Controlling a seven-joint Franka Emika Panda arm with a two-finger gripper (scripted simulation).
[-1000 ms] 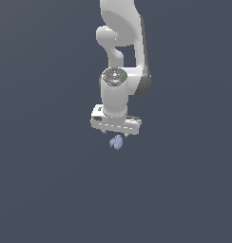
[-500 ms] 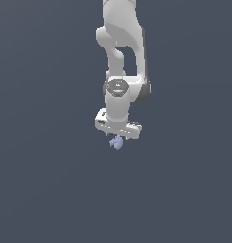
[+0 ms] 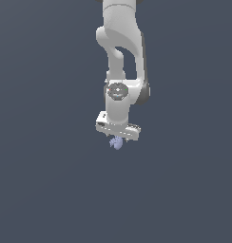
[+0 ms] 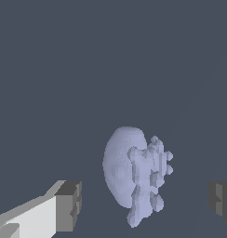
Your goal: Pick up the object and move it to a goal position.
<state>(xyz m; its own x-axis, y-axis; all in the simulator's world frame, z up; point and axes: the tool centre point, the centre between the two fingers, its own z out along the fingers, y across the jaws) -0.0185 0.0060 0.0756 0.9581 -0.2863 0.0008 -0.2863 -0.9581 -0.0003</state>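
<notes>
The object [image 3: 117, 143] is a tiny pale lavender-blue lump with a ridged, shell-like side, lying on the dark grey floor just under the white gripper [image 3: 117, 138]. In the wrist view the object [image 4: 134, 174] sits between the two fingertips [image 4: 69, 206], with a gap on each side. The jaws stand wide apart and touch nothing. The gripper is low over the object, its fingers mostly hidden behind the hand in the exterior view.
The white arm [image 3: 120, 57] rises straight up above the gripper. The floor [image 3: 51, 190] is a plain dark grey surface with no other objects or edges in view.
The gripper has come down toward the object and turned a little at the wrist. The object has not moved.
</notes>
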